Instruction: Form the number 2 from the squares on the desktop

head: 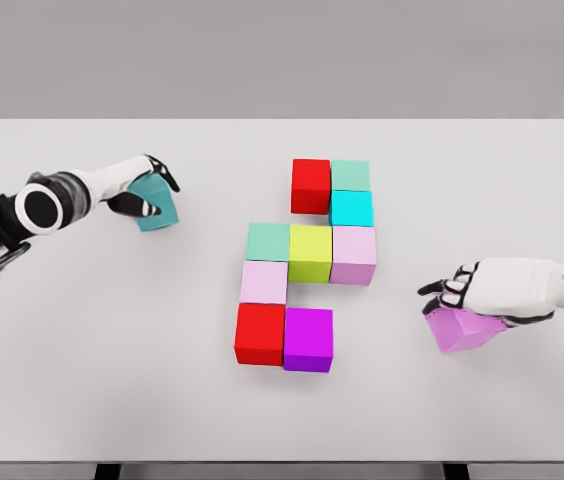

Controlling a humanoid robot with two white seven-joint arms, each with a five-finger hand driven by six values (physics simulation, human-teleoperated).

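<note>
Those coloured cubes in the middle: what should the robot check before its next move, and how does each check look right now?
1. Left hand holds the teal cube: ok.
2. Right hand holds the pink cube: ok.
3. Top row, red cube and mint cube, lacks a third cube: not ok.
4. Bottom row, red cube and magenta cube, lacks a third cube: not ok.
5. Held cubes lifted off the table: cannot tell.

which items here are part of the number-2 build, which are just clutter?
Job:
- nine-cube cluster mid-table
- teal cube in left hand
- pink cube under right hand

Lying about:
- nothing; only the white table itself
</note>
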